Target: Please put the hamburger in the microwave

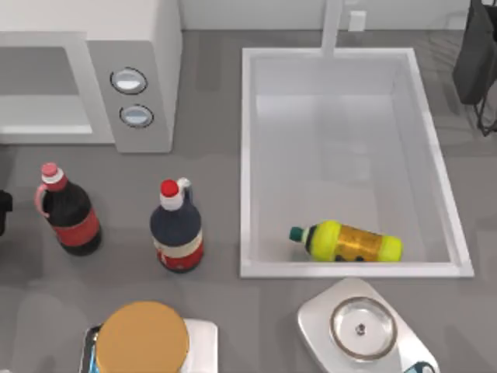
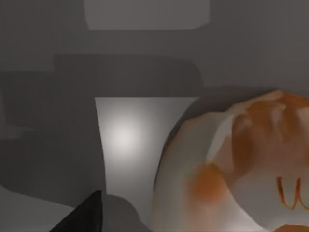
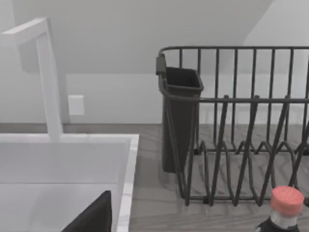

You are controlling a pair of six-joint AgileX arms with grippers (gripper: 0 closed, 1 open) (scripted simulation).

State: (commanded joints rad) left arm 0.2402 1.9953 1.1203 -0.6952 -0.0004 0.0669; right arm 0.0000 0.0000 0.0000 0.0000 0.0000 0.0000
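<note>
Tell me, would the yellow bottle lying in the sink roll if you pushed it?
Probably. The yellow plastic bottle with the green cap lies on its side in the white rectangular sink, so its round body would likely roll. It looks smooth, perhaps slippery to pinch, and probably stiff rather than floppy.

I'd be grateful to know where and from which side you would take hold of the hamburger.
I would probably grip the hamburger across its rounded sides, coming straight down from above. The left wrist view shows it in a white-and-orange wrapper on the grey counter, its outline round, so any opposite pair of points on the rim should do. The two bottles behind it stand apart and should not hinder a vertical approach.
</note>
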